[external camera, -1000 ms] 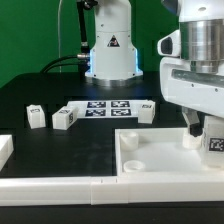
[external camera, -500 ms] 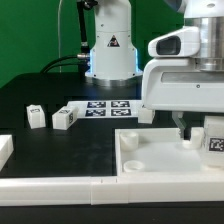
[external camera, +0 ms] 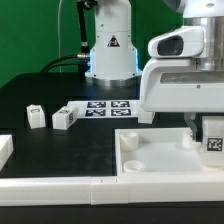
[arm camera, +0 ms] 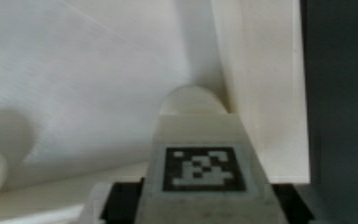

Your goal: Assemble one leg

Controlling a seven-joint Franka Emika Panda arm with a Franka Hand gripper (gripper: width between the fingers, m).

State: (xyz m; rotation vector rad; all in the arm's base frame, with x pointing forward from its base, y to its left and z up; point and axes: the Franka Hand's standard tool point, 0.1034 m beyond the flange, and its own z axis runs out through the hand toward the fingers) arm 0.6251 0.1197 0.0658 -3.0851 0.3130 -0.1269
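Leg [external camera: 212,141] clamped low over panel [external camera: 160,158]

The gripper [arm camera: 204,204] pinches the leg between narrow fingers, tag facing out, at 3 o'clock in the exterior view. Whether it touches the panel cannot be told. The gripper is about as high as a second ago and has barely shifted since half a second ago. Two loose legs [external camera: 36,116] lie at 9 o'clock of the marker board [external camera: 105,107].
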